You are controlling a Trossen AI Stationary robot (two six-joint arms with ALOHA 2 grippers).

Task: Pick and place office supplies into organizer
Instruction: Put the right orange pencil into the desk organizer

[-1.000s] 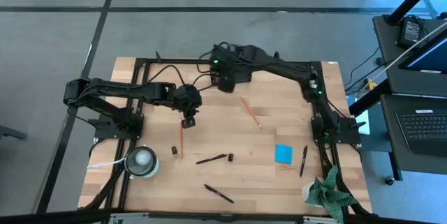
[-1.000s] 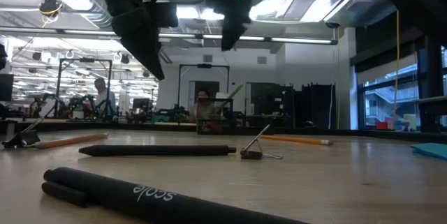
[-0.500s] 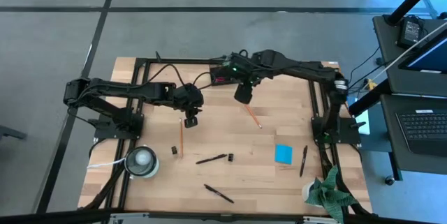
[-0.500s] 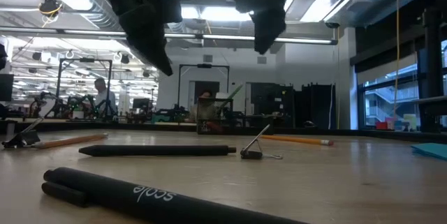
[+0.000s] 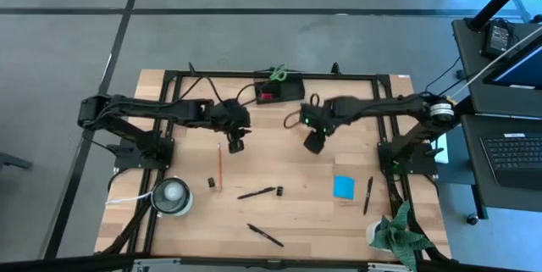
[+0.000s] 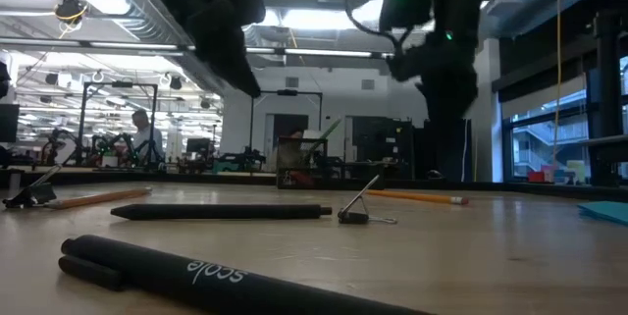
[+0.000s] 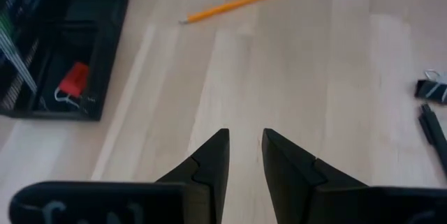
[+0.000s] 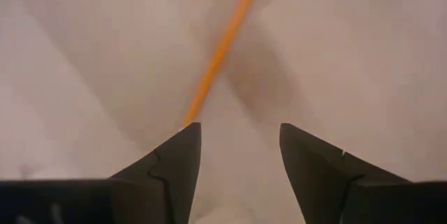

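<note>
The right gripper (image 5: 313,143) is held low over a wooden pencil (image 8: 223,46) near the middle of the table (image 5: 356,213), its fingers (image 8: 164,168) spread apart with the pencil's tip just beyond the gap and nothing gripped. The left gripper (image 5: 235,144) hangs above bare wood, its fingers (image 7: 209,161) slightly parted and empty. The black organizer (image 5: 280,91) sits at the table's far edge, with a small red piece (image 7: 72,79) in one compartment and green-handled scissors (image 5: 277,73) standing in it. Another pencil (image 5: 218,169), black pens (image 5: 257,193), a blue note pad (image 5: 344,186) and a black clip (image 5: 212,182) lie on the table.
</note>
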